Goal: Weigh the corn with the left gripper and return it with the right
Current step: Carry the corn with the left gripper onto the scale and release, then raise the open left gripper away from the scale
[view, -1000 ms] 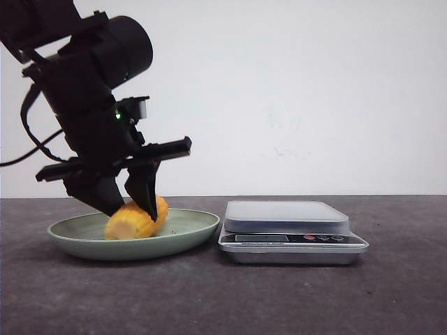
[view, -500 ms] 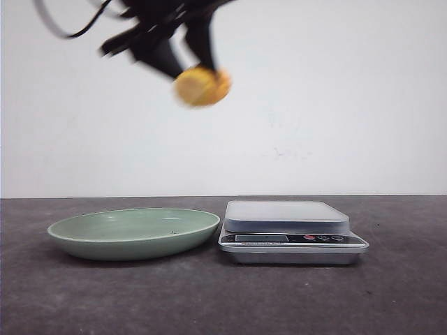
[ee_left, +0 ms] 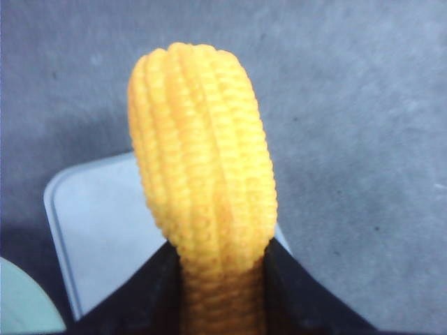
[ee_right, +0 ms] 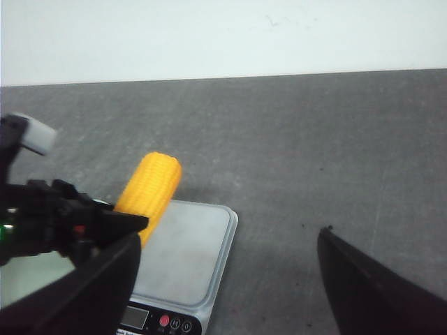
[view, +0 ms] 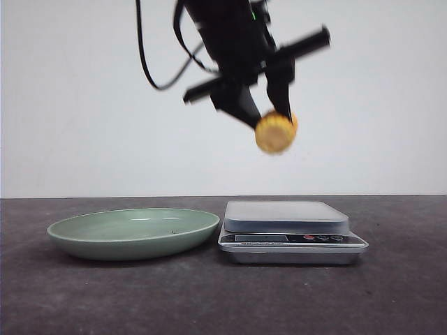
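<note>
The corn (view: 275, 132), a short yellow cob, hangs in the air above the scale (view: 286, 222), and my left gripper (view: 272, 120) is shut on it. In the left wrist view the corn (ee_left: 202, 174) points away from the wrist, with a black finger (ee_left: 157, 293) pressed against each side and the scale's platform (ee_left: 105, 230) below. In the right wrist view my right gripper (ee_right: 230, 234) stands open and holds nothing; it looks down on the corn (ee_right: 150, 183) and the scale (ee_right: 185, 255). The right gripper does not show in the front view.
A pale green dish (view: 133, 234) with nothing in it sits on the dark table just left of the scale. The scale's display and buttons (view: 307, 239) face the front. A white wall stands behind the table.
My left gripper lifted the corn out of the dish, carried it high and to the right, and has come down somewhat so that it now hangs over the scale.
</note>
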